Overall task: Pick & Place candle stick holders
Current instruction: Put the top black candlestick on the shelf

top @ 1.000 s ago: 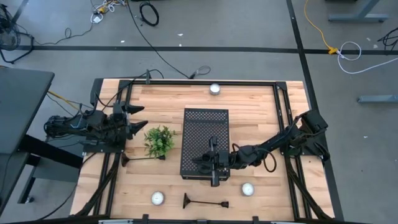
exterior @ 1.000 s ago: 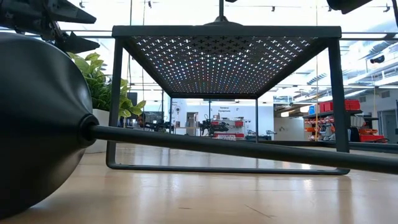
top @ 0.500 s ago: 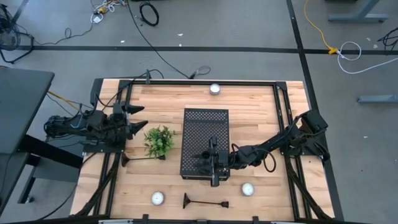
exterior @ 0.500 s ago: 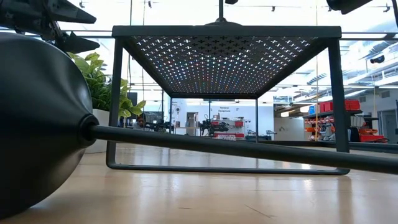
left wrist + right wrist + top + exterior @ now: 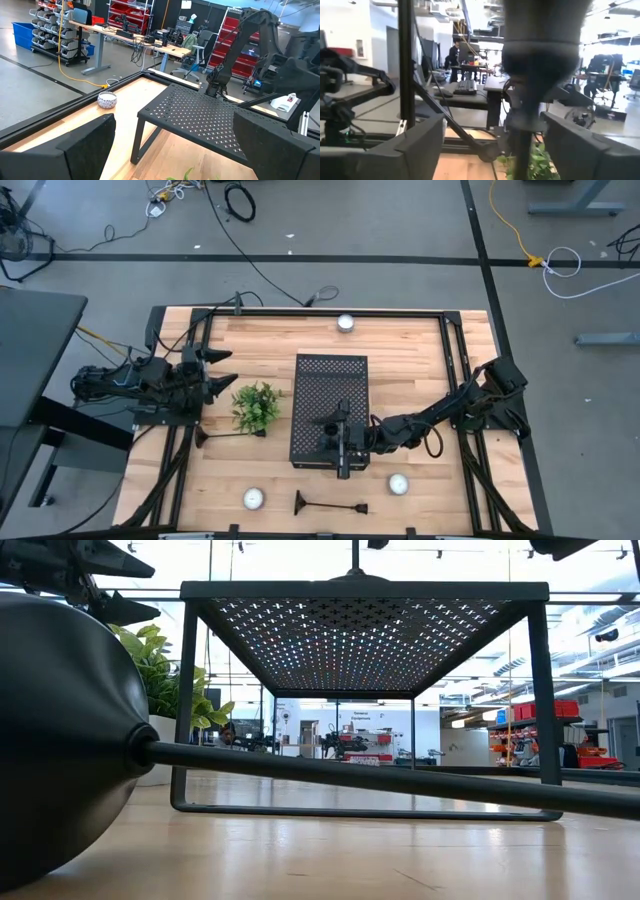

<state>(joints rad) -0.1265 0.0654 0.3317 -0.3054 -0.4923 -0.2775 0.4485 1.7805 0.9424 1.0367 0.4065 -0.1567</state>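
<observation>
One black candle stick holder (image 5: 540, 55) stands upright on the top of the black perforated box (image 5: 330, 395), near its front end; the low view shows its stem (image 5: 354, 554) rising above the box. My right gripper (image 5: 326, 440) (image 5: 490, 127) is open, with one finger on each side of this holder and a gap on both sides. A second holder (image 5: 228, 435) lies on the table by the plant. A third holder (image 5: 328, 505) (image 5: 330, 775) lies on its side near the front edge. My left gripper (image 5: 226, 370) waits open at the table's left edge.
A small potted plant (image 5: 256, 406) stands left of the box. Three white round candles sit on the table: at the far edge (image 5: 345, 322), at the front left (image 5: 254, 498) and at the front right (image 5: 398, 483). Black rails (image 5: 455, 380) line both sides.
My right gripper has opened and let go of the candle stick holder, which stays upright on the box top. The arm itself has hardly shifted.
</observation>
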